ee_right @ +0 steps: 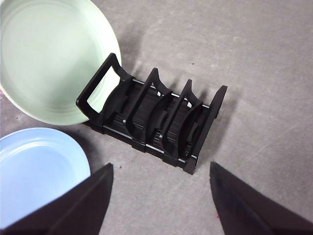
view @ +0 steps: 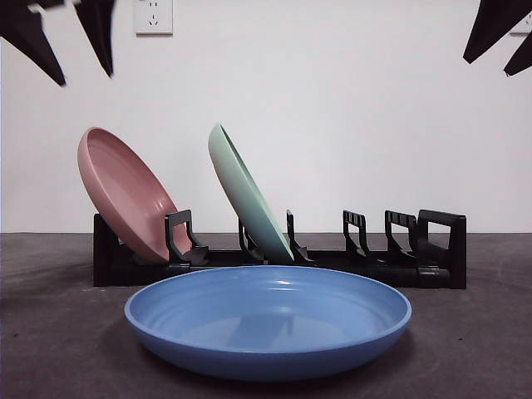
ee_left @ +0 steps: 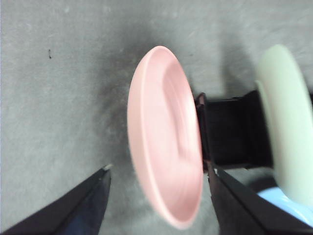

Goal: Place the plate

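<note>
The left gripper [ee_left: 159, 196] hangs above the round pink plastic plate [view: 125, 193], jaws wide and holding nothing. That plate and a pale green round plate [view: 248, 195] lean in the black slotted plastic rack [view: 403, 249]. A blue round plate [view: 268, 317] lies flat on the grey table [view: 474, 349] before the rack. The right gripper [ee_right: 161, 196] hovers over the rack's free slots, jaws wide, holding nothing.
</note>
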